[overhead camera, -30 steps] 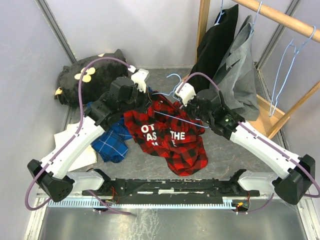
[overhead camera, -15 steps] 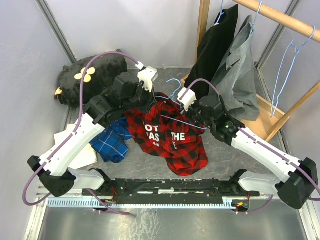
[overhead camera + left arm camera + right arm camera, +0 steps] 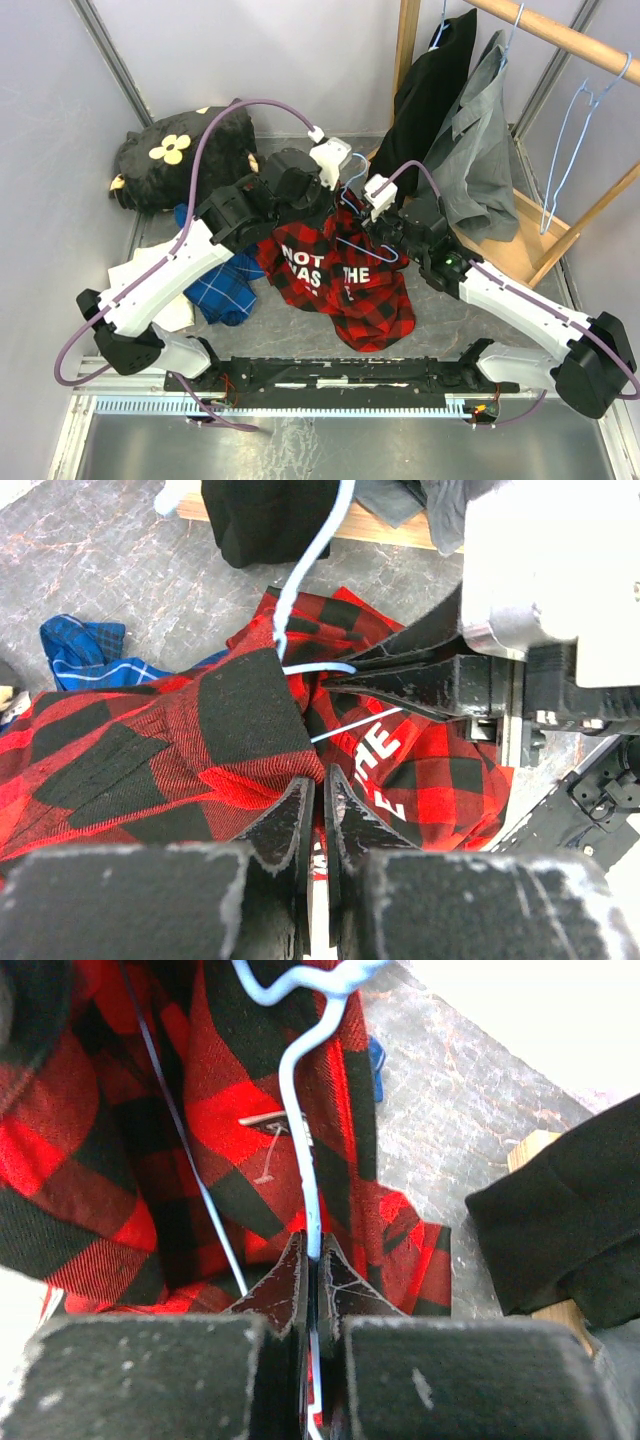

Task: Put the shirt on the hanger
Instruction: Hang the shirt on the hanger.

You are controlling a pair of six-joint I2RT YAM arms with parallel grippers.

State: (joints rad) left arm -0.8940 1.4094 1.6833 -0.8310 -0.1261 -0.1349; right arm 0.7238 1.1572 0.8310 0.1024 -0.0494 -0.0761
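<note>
Grey stone-pattern table [image 3: 440, 325]. Red plaid shirt [image 3: 375, 310]: lower part lies on the table below and nearer than both claws, top part lifted off it. Blue plaid shirt [image 3: 222, 290] crumpled flat, left of and nearer than the left gripper [image 3: 320, 790]. Black fuzzy item with yellow flower [image 3: 190, 150] far left of the left gripper, at the back corner. White cloth or paper [image 3: 178, 312] beside the blue shirt, mostly hidden. Wooden rack base [image 3: 530, 225] right of the right gripper [image 3: 313, 1255].

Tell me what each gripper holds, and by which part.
Left gripper pinches a fabric fold of the shirt; right gripper clamps the hanger on one shoulder wire below the hook.
</note>
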